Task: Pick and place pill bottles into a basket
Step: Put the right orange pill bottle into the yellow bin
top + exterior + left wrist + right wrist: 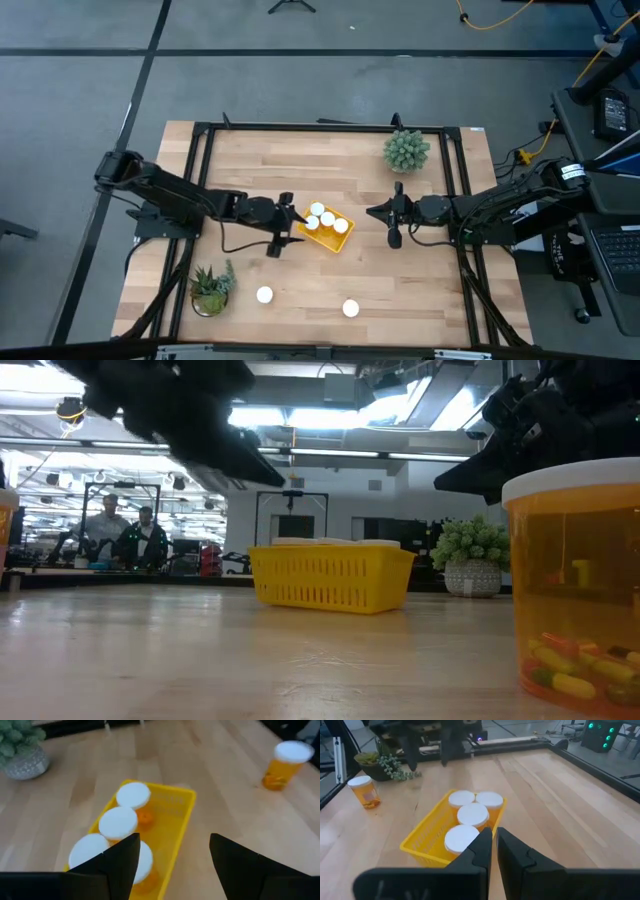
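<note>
The yellow basket (pixel 343 240) stands mid-table and holds several orange pill bottles with white caps (pixel 318 216), upright on their bases; they also show in the left wrist view (pixel 119 822) and the right wrist view (pixel 472 814). Two more bottles stand upright on the table near the front edge (pixel 264 295) (pixel 350 308). My left gripper (pixel 293 224) is open and empty just left of the basket, above its left end (pixel 172 855). My right gripper (pixel 373 211) is shut and empty, right of the basket (pixel 493 845).
A potted plant (pixel 406 150) stands at the far right and another (pixel 211 288) at the front left, next to the left loose bottle. In the low view the right loose bottle (pixel 580 590) fills the near right. People sit in the room beyond the table (pixel 125 535).
</note>
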Available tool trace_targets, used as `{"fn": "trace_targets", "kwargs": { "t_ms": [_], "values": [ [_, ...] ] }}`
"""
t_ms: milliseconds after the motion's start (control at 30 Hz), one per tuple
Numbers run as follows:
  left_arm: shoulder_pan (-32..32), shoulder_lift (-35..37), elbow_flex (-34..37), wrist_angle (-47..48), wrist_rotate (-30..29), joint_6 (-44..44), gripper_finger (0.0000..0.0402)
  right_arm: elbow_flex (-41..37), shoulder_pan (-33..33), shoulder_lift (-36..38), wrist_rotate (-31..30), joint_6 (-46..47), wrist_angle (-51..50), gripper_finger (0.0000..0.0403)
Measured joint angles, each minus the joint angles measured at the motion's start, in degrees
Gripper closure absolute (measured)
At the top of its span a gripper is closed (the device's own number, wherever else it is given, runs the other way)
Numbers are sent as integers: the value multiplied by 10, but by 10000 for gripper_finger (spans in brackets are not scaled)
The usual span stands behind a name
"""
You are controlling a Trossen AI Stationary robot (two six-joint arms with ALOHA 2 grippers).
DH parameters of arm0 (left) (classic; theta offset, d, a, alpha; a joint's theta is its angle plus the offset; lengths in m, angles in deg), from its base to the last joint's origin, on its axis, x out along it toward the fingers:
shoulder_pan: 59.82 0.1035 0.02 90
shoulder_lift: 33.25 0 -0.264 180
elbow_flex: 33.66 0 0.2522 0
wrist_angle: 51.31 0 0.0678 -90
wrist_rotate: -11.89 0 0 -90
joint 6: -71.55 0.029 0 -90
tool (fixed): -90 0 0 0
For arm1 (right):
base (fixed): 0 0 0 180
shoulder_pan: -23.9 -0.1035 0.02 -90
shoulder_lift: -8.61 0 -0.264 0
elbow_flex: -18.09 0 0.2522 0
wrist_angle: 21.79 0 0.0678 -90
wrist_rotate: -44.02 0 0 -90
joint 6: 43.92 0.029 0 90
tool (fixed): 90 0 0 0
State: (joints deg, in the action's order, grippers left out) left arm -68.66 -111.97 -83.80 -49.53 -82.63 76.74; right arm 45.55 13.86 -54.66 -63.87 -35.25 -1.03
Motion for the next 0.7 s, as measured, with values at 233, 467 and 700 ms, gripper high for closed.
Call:
{"fn": "trace_targets", "kwargs": {
  "t_ms": [233,467,700],
  "values": [
    [-20,80,12,60,14,10,183,0,0,0,0,-3,21,371],
    [-29,141,35,71,17,-12,248,6,-9,0,12,1,15,371],
    [-48,164,74,38,16,-27,309,93,-67,0,11,10,-134,389]
  ]
}}
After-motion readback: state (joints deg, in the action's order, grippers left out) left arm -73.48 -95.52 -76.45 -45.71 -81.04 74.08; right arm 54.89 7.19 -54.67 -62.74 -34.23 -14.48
